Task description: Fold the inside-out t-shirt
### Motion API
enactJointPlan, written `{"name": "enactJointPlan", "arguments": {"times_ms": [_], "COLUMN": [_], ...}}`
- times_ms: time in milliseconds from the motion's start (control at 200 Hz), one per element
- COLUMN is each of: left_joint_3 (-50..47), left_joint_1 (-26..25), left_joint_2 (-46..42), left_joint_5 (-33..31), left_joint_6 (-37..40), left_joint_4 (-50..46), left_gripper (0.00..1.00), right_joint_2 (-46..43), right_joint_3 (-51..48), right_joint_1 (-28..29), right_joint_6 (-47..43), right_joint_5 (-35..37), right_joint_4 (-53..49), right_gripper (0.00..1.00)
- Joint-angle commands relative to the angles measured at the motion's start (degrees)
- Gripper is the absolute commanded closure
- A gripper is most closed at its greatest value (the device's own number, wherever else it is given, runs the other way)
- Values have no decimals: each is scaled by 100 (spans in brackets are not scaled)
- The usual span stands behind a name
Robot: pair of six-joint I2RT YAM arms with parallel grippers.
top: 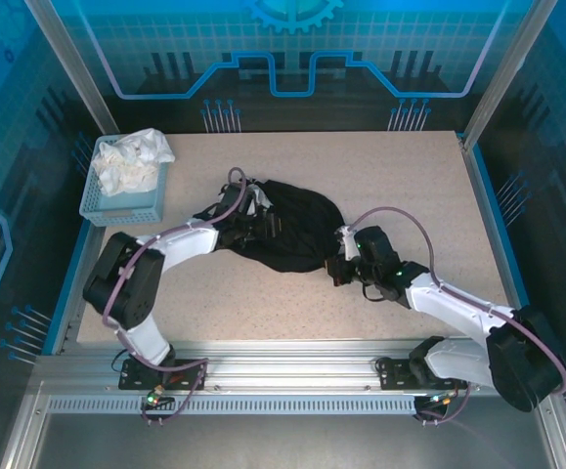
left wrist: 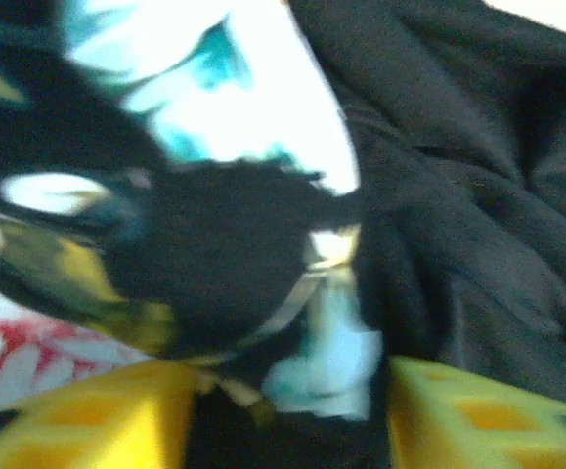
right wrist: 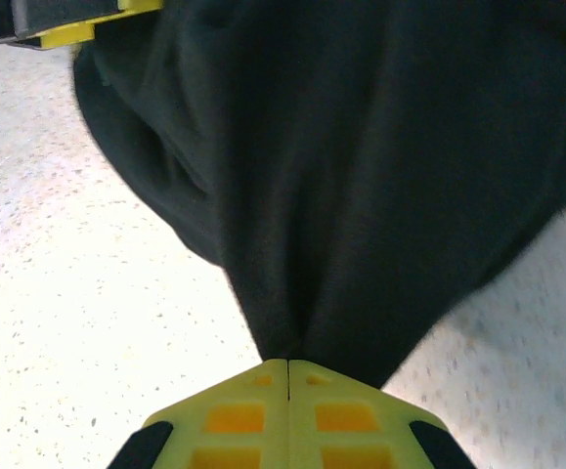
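Right pincer (right wrist: 288, 365) pinches the black t-shirt (top: 297, 223) on the desk (top: 410, 186); left pincer (left wrist: 292, 401) straddles it, grip unclear

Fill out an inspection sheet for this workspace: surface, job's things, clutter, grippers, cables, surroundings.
Surface: speckled beige table, no spills seen.
Job's things: black t-shirt bunched in a heap mid-table, not folded; its printed graphic shows in the left wrist view.
Clutter: blue basket at the far left corner, holding a crumpled white cloth.
Grippers: left gripper open, with shirt fabric between its fingers; right gripper shut on a pinch of the shirt.
Cables: purple-grey cables loop along both arms, clear of the shirt.
Surroundings: blue-lit panels on three sides, aluminium frame rail at the near edge.
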Motion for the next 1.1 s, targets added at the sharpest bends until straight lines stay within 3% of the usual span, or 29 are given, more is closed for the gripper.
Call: {"name": "enactJointPlan", "arguments": {"times_ms": [0,60,110,245,360,585,665,770,855,995,1095], "left_joint_3": [296,112,-138,-742,-969,-1198,-1307,-1454,-1606,-1955,-2398], "left_joint_1": [150,312,439,625,625,625,625,631,634,634,634], "left_joint_2": [168,114,-3,-301,-412,-499,-582,-708,-851,-1243,-1620], "left_joint_5": [362,689,941,1380,1493,1564,1478,1385,1240,946,655], "left_joint_6": [220,232,219,249,268,114,148,162,117,-20,-102], "left_joint_4": [331,671,1028,1616,1779,2000,1982,1925,1871,1727,1623], "left_gripper": [68,86,96,100,100,100,100,100,100,100,94], "right_joint_2": [-398,-686,-889,-997,-157,2059,2694,3052,2918,2120,1434], "right_joint_3": [-186,-78,117,470,985,2475,2895,3213,3182,2912,2711], "right_joint_1": [214,332,415,480,485,410,300,4,-118,-365,-599], "right_joint_6": [687,507,174,-846,-1139,-1442,-1415,-1361,-1440,-1466,-1264], "right_joint_5": [741,1045,1286,1077,903,601,669,447,312,-48,-787], "right_joint_4": [-758,-1063,-1273,-843,-290,-216,-277,-222,-172,13,542], "right_gripper": [100,89,74,49,42,38,47,83,100,100,100]}}
